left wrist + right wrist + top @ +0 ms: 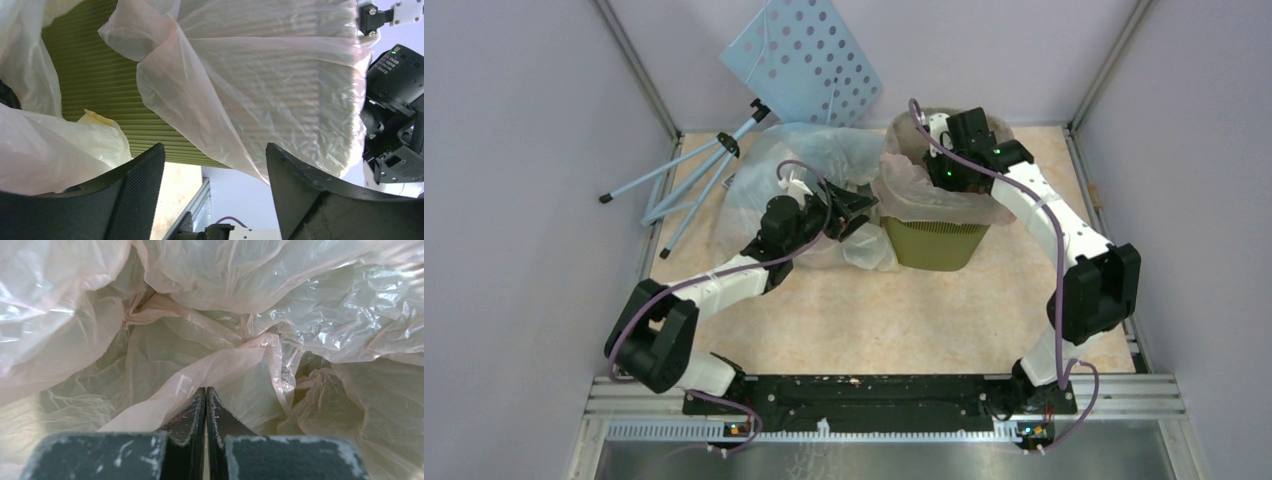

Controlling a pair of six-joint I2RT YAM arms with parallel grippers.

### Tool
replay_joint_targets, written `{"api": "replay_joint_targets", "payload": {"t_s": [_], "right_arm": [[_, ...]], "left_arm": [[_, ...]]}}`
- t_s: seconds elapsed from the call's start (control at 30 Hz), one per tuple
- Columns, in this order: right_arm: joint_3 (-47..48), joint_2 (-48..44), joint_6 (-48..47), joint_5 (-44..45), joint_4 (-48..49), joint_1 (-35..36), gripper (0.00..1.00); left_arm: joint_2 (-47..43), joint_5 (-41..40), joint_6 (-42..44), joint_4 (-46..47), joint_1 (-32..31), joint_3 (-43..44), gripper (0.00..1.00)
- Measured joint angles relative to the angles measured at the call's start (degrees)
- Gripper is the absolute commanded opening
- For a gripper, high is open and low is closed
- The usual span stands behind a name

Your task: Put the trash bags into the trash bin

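Note:
The olive-green trash bin (936,245) stands at the back middle of the table. A pale pink trash bag (924,195) is draped over its rim and hangs down its ribbed wall (95,75). Clear-whitish bags (759,175) lie heaped to the bin's left, and a yellowish one (105,131) rests against the wall. My left gripper (215,157) is open beside the bin, just under the pink bag's hanging edge (240,100), with nothing between its fingers. My right gripper (206,390) is shut inside the bin, its tips touching a pink fold (220,365).
A blue perforated board (809,60) leans in the back left corner above pale blue tripod legs (694,180). Grey enclosure walls close in both sides. The right arm's wrist (395,100) hangs close to the bin's far side.

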Motion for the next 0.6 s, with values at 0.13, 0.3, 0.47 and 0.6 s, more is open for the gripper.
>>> {"api": "replay_joint_targets", "payload": {"t_s": [0.13,0.3,0.47,0.6], "right_arm": [[-1.05,0.2,0.02,0.2,0.42,0.0,0.0],[-1.03,1.22,-0.26,0.31,0.55,0.0,0.0],[-1.03,4.52,-0.39,1.64,-0.15,0.0,0.0],[-1.03,6.64,0.0,3.13,-0.74,0.0,0.0]], "left_arm": [[4.13,0.09,-5.09,4.74,-0.85,-0.66,0.69],[5.07,-0.07,-7.21,6.38,-1.11,-0.42,0.37],[5.29,-0.55,-8.04,8.07,-1.14,0.0,0.05],[5.97,-0.66,-7.78,8.59,-1.14,0.02,0.0]]}}
